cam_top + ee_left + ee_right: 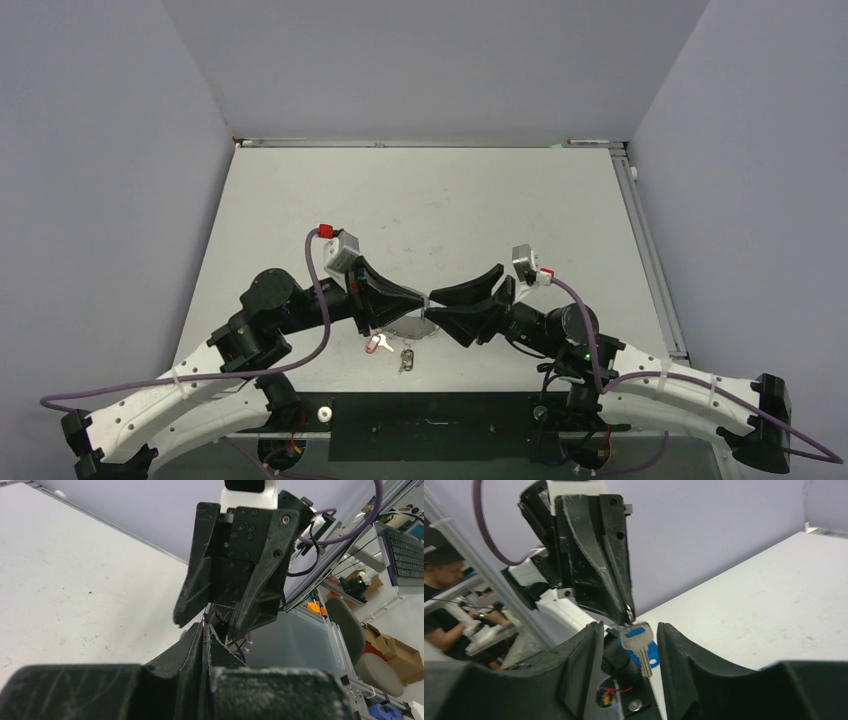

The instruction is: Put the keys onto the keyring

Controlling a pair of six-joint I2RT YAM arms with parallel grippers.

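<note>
My left gripper [424, 299] is shut on a small wire ring [629, 613], and the blue-tag key [638, 641] hangs from that ring above the table. My right gripper [431, 305] faces it, open, with one finger on each side of the hanging key and touching nothing; in the right wrist view [629, 626] the key sits in the gap. The grey keyring plate [408, 327] lies on the table just under both grippers, partly hidden. The red-tag key [377, 343] and the dark-headed key [406, 360] are attached to the plate's front rim.
The white table [430, 200] stretches behind the grippers, with walls at the back and both sides. A black strip [440, 425] runs along the near edge between the arm bases. Purple cables trail from both wrists.
</note>
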